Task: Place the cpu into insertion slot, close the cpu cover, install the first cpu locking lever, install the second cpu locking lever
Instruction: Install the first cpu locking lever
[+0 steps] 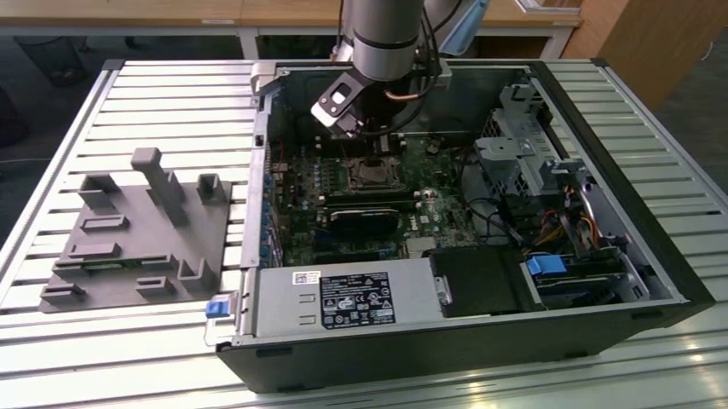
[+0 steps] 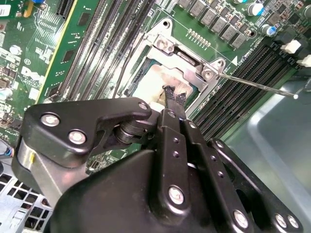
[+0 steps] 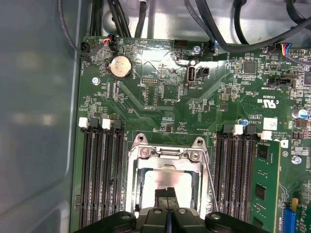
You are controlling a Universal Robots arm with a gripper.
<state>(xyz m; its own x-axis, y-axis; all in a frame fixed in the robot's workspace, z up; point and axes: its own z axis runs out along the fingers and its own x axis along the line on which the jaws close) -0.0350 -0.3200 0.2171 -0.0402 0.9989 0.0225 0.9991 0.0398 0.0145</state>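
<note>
Black bolted linkage of the gripper (image 2: pixel 172 97) fills the foreground in both wrist views, its two narrow fingers pressed together with nothing between them.

A pale slatted metal table (image 1: pixel 148 85) carries an open black computer case (image 1: pixel 455 349) lying on its side. On the exterior view's left, apart from the case, sits a grey moulded plastic fixture (image 1: pixel 136 239) with upright posts. The silver robot arm (image 1: pixel 381 34) comes down from the far side into the far half of the case, its wrist bent so the gripper points down at the green motherboard (image 3: pixel 160 97).

Long black memory slots (image 3: pixel 99 174) flank the small square insertion slot (image 1: pixel 370 176) on both sides. The thin silvery metal cpu cover (image 3: pixel 163 154), a frame with a cut-out window, lies folded flat over the slot. Through that window shows the cpu (image 3: pixel 155 182), a small square chip with a pale, smudged metal top, seated in the slot. The closed fingertips sit at the middle of the chip's top; whether they touch it cannot be told.

A thin wire locking lever (image 2: pixel 257 85) juts from beside the frame's corner across the neighbouring memory slots.
</note>
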